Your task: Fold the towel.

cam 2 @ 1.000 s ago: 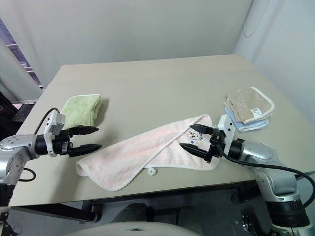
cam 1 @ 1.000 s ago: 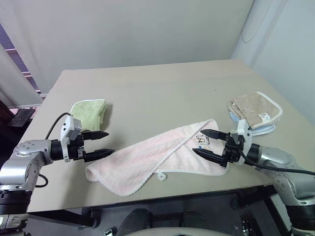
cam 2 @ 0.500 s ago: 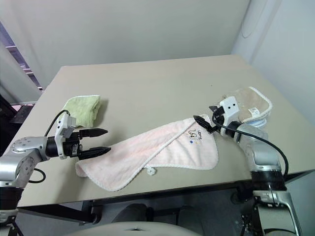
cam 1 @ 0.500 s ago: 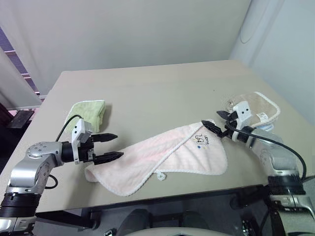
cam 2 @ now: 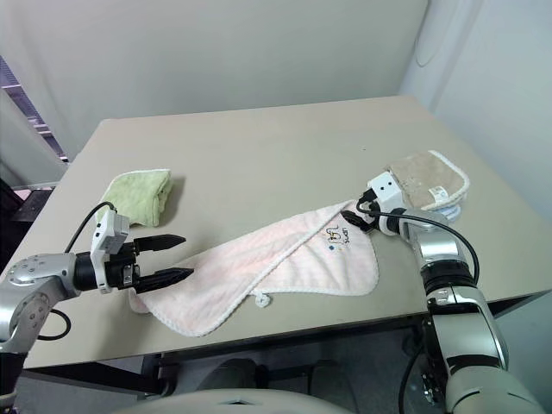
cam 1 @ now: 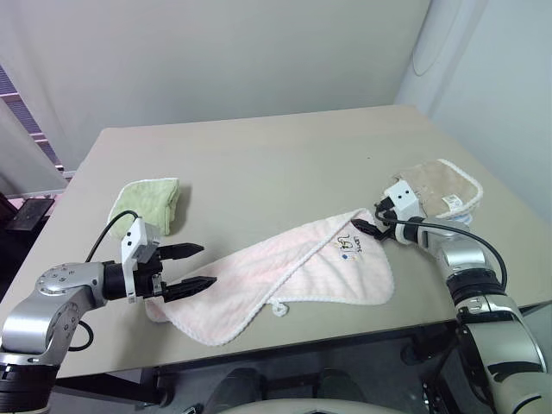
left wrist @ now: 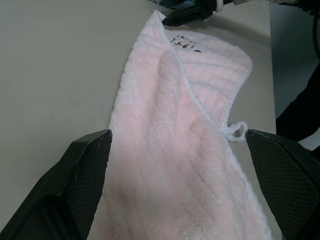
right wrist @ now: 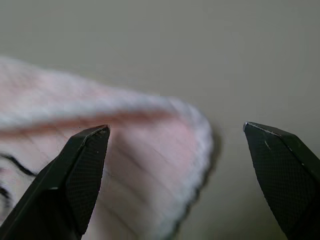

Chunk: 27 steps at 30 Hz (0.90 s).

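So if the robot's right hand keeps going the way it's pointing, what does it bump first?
Probably the towel. The right gripper has open fingers aimed at the towel's far corner, near the small dark mark; how close it is, I can't tell.

Towel [left wrist: 170, 150]: in my left wrist view its near end runs off the picture's edge, and in my right wrist view the corner is blurred, the dark mark [right wrist: 10, 175] cut by the edge and unreadable. Mark's lettering, head views: too small to read. Beige cloth [cam 1: 435, 185]: the near side is hidden behind my right gripper [cam 1: 369, 226], a pale blue layer [cam 2: 442, 200] under it shows only as a sliver, kind unclear; my left gripper [cam 1: 197, 267] covers the towel's left end.
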### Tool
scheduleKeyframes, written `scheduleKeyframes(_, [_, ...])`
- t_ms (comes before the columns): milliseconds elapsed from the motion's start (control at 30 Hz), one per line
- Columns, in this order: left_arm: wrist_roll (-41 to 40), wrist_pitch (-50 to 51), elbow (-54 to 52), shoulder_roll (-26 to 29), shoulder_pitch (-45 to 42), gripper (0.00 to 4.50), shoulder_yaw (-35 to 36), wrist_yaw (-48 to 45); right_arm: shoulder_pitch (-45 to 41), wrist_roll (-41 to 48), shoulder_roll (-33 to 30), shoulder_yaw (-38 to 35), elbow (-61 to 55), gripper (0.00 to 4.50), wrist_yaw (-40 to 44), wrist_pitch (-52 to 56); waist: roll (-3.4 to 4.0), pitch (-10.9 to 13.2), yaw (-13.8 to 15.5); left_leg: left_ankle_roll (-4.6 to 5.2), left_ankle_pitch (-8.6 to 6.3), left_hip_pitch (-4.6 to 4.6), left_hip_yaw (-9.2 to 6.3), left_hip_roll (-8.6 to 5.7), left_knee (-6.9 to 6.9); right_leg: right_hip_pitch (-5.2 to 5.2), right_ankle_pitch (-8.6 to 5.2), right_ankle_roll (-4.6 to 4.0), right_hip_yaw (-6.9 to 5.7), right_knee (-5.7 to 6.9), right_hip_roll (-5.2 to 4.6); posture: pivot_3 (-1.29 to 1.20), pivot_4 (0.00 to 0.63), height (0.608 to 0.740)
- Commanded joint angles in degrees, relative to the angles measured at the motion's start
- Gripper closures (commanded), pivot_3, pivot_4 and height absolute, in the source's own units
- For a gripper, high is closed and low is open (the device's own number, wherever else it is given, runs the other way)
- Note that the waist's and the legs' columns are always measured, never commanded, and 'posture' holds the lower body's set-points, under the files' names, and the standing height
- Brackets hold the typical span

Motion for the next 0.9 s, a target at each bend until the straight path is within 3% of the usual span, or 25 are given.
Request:
scheduleKeyframes(33, [-1.1, -0.1, -2.2, 0.2, 0.0, 0.0, 1.9, 1.1, -4.3, -2.5, 0.7, 0.8, 5.1, 0.02, 0.8, -3.5, 0.01, 0.0, -0.2, -0.01, 0.01, 0.0, -0.01, 0.01, 0.0, 0.0, 0.0, 0.0, 0.01, 0.02, 0.03, 0.0, 0.0, 0.74])
scheduleKeyframes(633, [-3.6, 1.3, -5.6, 0.7, 2.3, 0.0, 4.3, 4.8, -14.5, -8.8, 6.9, 1.9, 21.4, 0.02, -1.9, -11.7, 0.12, 0.1, -2.1, -0.1, 0.04, 0.8, -0.21, 0.03, -0.15, 0.51, -0.01, -0.07, 0.16, 0.16, 0.23, 0.0, 0.0, 0.74])
scheduleKeyframes(733, [-3.3, 0.7, -5.3, 0.6, 2.8, 0.0, 4.3, 4.7, -15.0, -9.8, 6.9, 1.6, 22.9, 0.61, -4.1, -11.4, 0.12, 0.1, -2.3, -0.1, 0.04, 0.8, -0.23, 0.02, -0.16, 0.51, -0.01, -0.07, 0.16, 0.15, 0.23, 0.0, 0.0, 0.74])
scheduleKeyframes(900, [-2.7, -0.7, -4.0, 0.4, 3.4, 0.0, 4.3, 4.2, -15.1, -10.1, 6.2, 0.9, 24.1, 2.41, -6.1, -11.9, 0.14, 0.1, -2.6, -0.1, 0.04, 0.81, -0.24, 0.01, -0.16, 0.51, -0.01, -0.07, 0.16, 0.15, 0.23, 0.0, 0.0, 0.74])
